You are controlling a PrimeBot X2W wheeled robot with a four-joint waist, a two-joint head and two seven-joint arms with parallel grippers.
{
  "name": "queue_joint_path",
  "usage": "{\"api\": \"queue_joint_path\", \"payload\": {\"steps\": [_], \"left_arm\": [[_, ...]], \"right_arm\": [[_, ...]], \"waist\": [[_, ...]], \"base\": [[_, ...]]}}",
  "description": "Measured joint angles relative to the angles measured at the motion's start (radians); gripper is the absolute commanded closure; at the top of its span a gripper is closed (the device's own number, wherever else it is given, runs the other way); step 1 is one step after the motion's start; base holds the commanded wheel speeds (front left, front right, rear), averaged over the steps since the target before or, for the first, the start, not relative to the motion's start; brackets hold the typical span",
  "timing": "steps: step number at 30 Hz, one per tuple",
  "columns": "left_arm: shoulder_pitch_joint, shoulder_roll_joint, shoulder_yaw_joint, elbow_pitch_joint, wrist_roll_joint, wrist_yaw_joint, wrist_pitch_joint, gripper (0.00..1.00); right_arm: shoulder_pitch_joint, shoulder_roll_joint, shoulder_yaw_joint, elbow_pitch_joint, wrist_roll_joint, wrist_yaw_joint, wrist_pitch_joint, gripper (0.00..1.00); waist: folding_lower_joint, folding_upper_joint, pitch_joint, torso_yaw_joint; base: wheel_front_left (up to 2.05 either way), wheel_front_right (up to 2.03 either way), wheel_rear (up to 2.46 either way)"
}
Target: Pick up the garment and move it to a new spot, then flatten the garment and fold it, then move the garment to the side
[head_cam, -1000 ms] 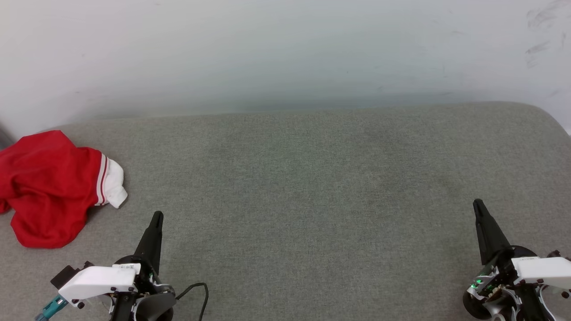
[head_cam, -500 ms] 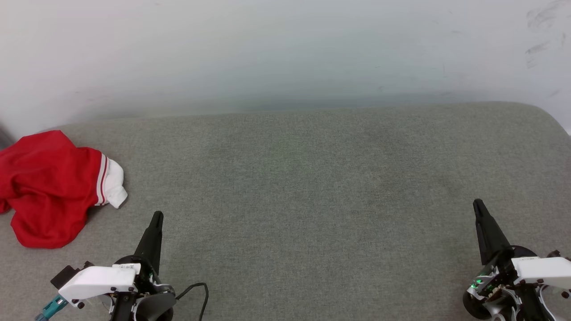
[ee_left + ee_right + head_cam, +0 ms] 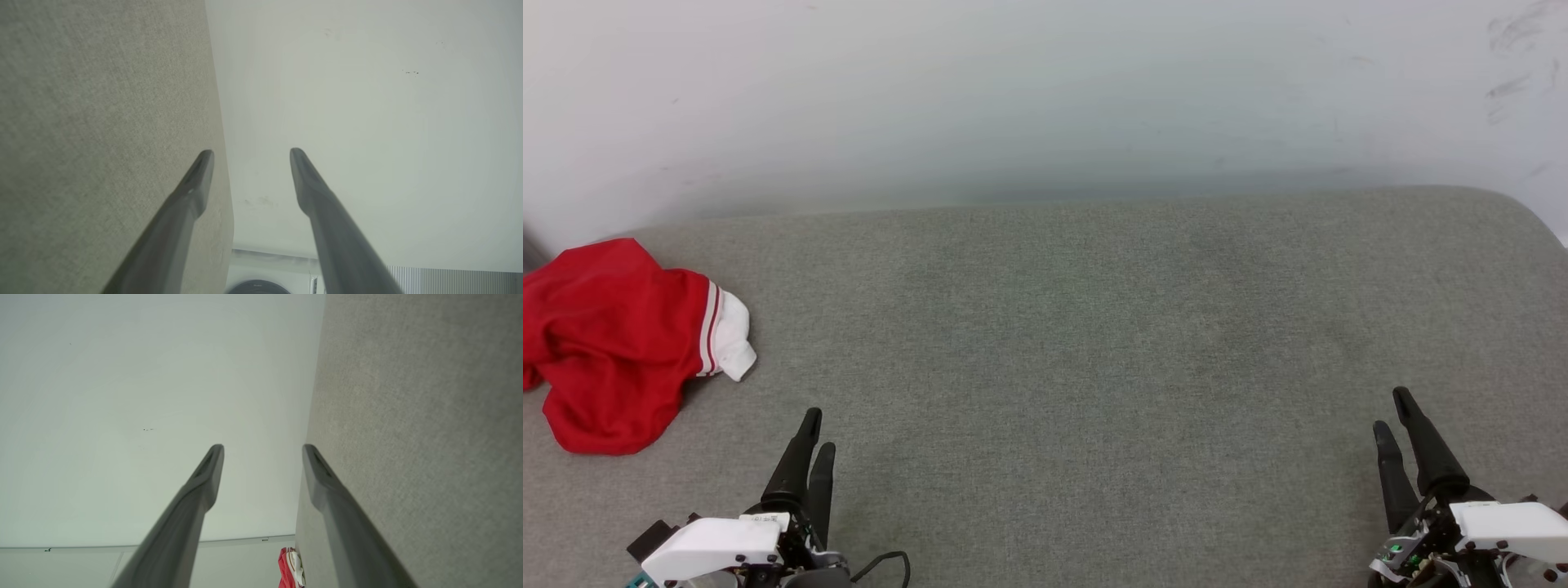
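Garment (image 3: 613, 343) crumpled, red (white sleeve)

Left gripper (image 3: 818, 430) sitting at near left, two dark fingers (image 3: 794, 465) pointing toward far side, leaning slightly right. Jaws standing apart, clear gap showing in left wrist view, gripping nothing. White left wrist housing (image 3: 711, 543) lying behind it at near edge.

Right gripper (image 3: 1390, 410) sitting at near right, fingers leaning slightly left. Jaws likewise standing apart, gripping nothing. White right wrist housing (image 3: 1503, 518) extending toward right edge. Grippers resting well apart.
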Motion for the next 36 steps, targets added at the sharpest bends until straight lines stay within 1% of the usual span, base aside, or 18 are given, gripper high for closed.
{"api": "queue_joint_path", "payload": {"steps": [10, 17, 21, 25, 26, 30, 36], "left_arm": [[0.024, -0.001, 0.005, -0.018, 0.042, 0.0, -0.047, 0.0], [0.029, -0.001, 0.037, -0.026, 0.109, 0.0, -0.08, 0.0], [0.037, -0.001, 0.068, -0.038, 0.167, 0.0, -0.097, 0.0], [0.042, -0.001, 0.098, -0.057, 0.228, 0.0, -0.113, 0.0], [0.042, -0.001, 0.104, -0.075, 0.266, 0.0, -0.121, 0.0], [0.043, -0.001, 0.114, -0.124, 0.355, 0.0, -0.135, 0.0], [0.047, -0.001, 0.118, -0.199, 0.506, 0.005, -0.157, 0.0]], "right_arm": [[0.012, 0.001, 0.031, -0.01, -0.04, 0.0, -0.048, 0.0], [0.016, 0.001, 0.024, -0.024, -0.138, 0.0, -0.079, 0.0], [0.022, 0.001, 0.024, -0.039, -0.223, 0.0, -0.097, 0.0], [0.023, 0.001, 0.021, -0.062, -0.331, 0.0, -0.114, 0.0], [0.022, 0.001, 0.017, -0.077, -0.393, 0.0, -0.122, 0.0], [0.022, 0.002, 0.022, -0.104, -0.518, 0.0, -0.136, 0.0], [0.019, 0.001, 0.042, -0.185, -0.718, 0.0, -0.159, 0.0]], "waist": [[0.0, 0.0, 0.001, -0.001], [0.0, 0.0, 0.001, -0.002], [0.0, 0.0, 0.001, -0.003], [0.0, 0.0, 0.001, -0.004], [0.0, 0.0, 0.002, -0.005], [0.0, 0.0, 0.003, -0.005], [0.0, 0.0, 0.007, -0.006]], "base": [[0.0, 0.0, 0.0], [0.0, 0.0, 0.0], [0.0, 0.0, 0.0], [0.0, 0.0, 0.0], [0.0, 0.0, 0.0], [0.0, 0.0, 0.0], [0.0, 0.0, 0.0]]}}
